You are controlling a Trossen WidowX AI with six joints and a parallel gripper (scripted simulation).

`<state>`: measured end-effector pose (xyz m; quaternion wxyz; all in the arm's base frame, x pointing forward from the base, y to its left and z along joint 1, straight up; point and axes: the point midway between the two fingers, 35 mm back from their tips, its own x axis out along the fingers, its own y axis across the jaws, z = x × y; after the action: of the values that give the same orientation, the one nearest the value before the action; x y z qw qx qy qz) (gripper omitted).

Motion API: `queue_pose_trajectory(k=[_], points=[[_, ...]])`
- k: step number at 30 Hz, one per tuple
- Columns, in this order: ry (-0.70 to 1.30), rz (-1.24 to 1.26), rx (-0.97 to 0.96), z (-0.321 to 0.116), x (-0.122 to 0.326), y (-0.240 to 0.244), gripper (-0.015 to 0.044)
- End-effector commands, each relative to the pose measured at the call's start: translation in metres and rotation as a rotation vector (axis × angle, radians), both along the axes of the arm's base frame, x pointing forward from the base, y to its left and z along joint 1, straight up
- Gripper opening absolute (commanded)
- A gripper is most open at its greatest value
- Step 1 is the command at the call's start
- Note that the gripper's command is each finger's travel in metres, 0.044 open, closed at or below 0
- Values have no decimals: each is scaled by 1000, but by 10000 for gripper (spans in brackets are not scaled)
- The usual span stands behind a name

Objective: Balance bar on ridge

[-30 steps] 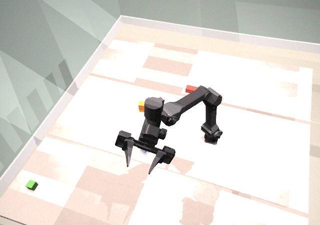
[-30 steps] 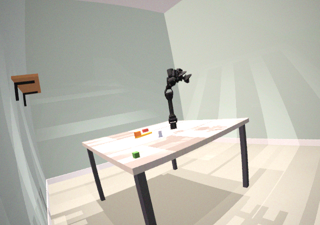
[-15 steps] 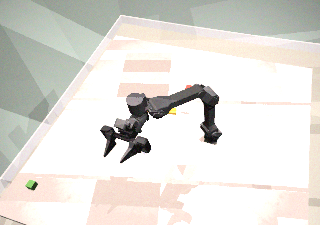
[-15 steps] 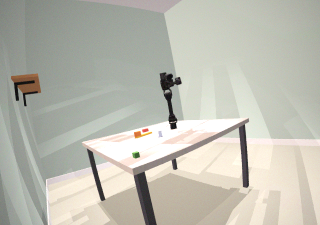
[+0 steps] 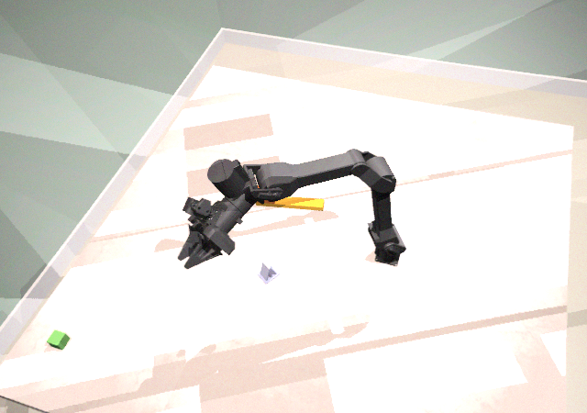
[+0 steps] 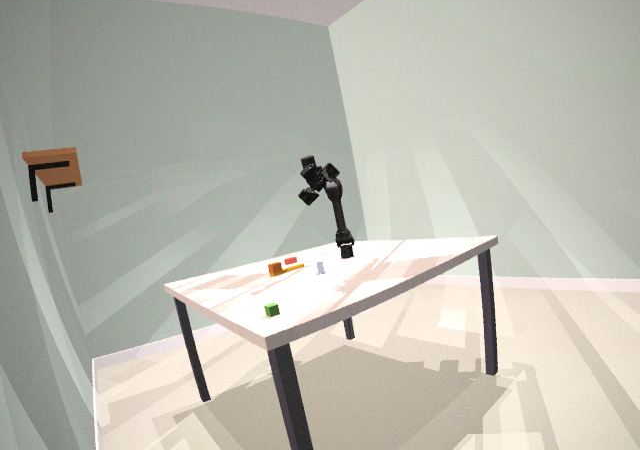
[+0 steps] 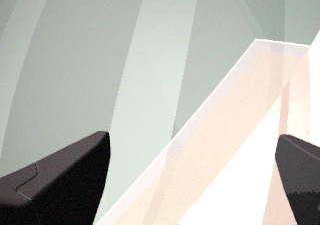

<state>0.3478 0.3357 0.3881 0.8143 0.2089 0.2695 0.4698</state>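
The yellow bar (image 5: 303, 204) (image 6: 295, 267) lies flat on the table (image 5: 450, 257) (image 6: 403, 264). An orange block (image 6: 275, 268) is at its far-left end in the exterior view; the arm covers that end in the top view. The small pale lilac ridge (image 5: 266, 274) (image 6: 320, 268) stands apart from the bar with nothing on it. My gripper (image 5: 183, 262) (image 7: 194, 135) is open and empty, held high above the table. In the top view it appears left of the ridge. The wrist view shows only table edge and wall between the fingers.
A green cube (image 5: 58, 340) (image 6: 271, 309) sits near the table's corner, far from the bar. A red block (image 6: 290, 260) lies behind the bar in the exterior view and is hidden by the arm in the top view. A brown shelf (image 6: 64, 165) is on the wall.
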Motion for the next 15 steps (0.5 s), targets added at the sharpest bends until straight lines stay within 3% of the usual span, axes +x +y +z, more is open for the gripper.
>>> queue_pose_trajectory(k=[1,15], points=[[130,-97,-1,-16,18,-20,315],[635,-512,79,-73,64,-102,315]])
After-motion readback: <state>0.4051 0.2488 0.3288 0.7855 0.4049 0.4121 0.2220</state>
